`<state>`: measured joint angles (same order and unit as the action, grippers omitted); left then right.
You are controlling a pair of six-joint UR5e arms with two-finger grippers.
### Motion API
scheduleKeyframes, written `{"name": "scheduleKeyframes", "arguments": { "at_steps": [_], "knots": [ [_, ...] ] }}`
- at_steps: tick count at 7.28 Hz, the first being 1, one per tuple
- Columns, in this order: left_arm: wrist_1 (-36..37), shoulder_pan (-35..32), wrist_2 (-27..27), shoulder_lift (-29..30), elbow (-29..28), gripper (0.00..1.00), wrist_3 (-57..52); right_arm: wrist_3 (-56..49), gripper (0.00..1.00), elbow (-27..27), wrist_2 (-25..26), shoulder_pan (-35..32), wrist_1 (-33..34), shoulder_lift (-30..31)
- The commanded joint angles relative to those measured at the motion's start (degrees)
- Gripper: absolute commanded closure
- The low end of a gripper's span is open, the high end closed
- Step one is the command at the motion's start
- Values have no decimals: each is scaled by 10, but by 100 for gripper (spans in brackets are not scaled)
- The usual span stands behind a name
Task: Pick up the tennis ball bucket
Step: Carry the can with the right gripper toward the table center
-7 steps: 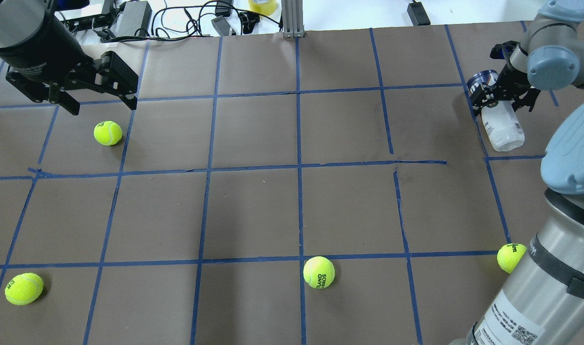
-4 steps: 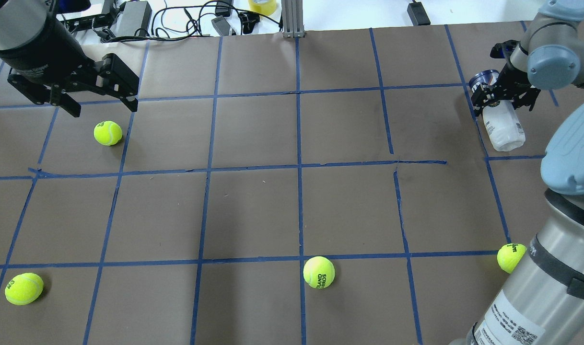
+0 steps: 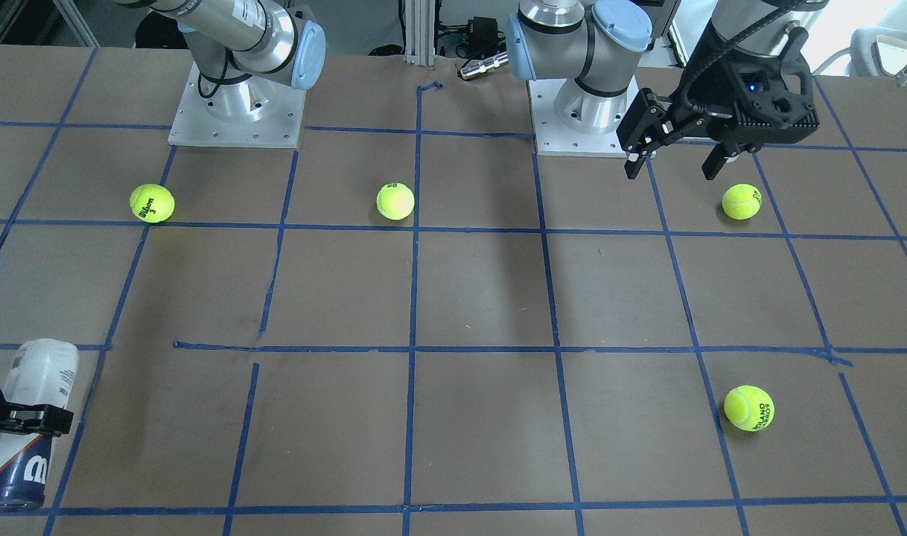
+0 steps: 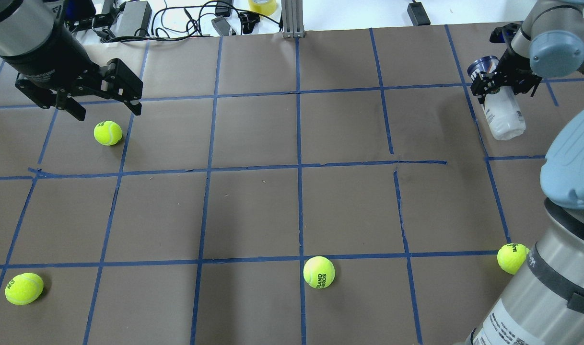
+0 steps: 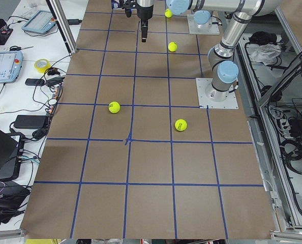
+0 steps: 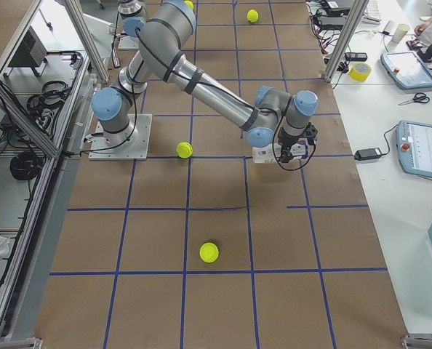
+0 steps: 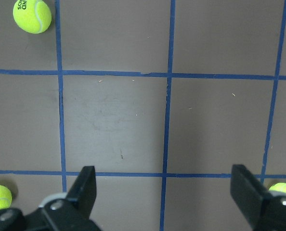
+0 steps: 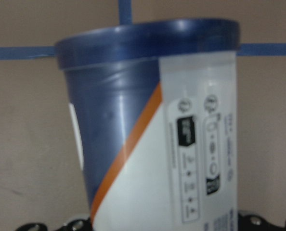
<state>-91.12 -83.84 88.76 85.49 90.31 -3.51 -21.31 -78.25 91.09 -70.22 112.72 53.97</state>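
Observation:
The tennis ball bucket [image 4: 502,117] is a slim can with a white label and a navy end. It sits at the far right of the overhead view. My right gripper [image 4: 505,88] is shut around its middle and holds it lengthwise. In the front view the bucket [image 3: 36,372] is at the lower left edge, navy end towards the camera, with the right gripper [image 3: 21,422] across it. It fills the right wrist view [image 8: 157,125]. My left gripper [image 4: 107,111] is open and empty high above the table. The left gripper also shows in the front view [image 3: 671,171].
Other tennis balls lie at the near left [image 4: 24,288], near middle [image 4: 319,272] and beside the right arm's base [image 4: 510,258]. Cables, adapters and a tape roll [image 4: 262,5] lie beyond the table's far edge. A metal post [image 4: 292,19] stands there.
My right gripper has moved with the bucket towards the table's far edge, and the bucket's near end has shifted the same way. My left gripper has hardly moved.

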Motion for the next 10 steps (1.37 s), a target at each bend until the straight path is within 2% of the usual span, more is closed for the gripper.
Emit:
{"name": "scheduleKeyframes", "arguments": {
  "at_steps": [1,2,3,6,8,10],
  "knots": [
    [2,2,0,0,2,0,0,-7,35,0,-3,-101,-21,39],
    [2,3,0,0,1,0,0,-9,34,0,-4,-159,-22,44],
    [2,17,0,-1,-1,0,0,-55,34,-7,-17,-211,-22,46],
    [3,66,-1,3,0,0,-50,-139,34,-12,-57,-340,-13,40],
    [8,94,-1,15,-4,0,-48,-297,34,-20,-49,-402,63,26],
    [12,106,-2,21,0,0,-45,-373,34,-33,-25,-446,85,13]
  ]
}}
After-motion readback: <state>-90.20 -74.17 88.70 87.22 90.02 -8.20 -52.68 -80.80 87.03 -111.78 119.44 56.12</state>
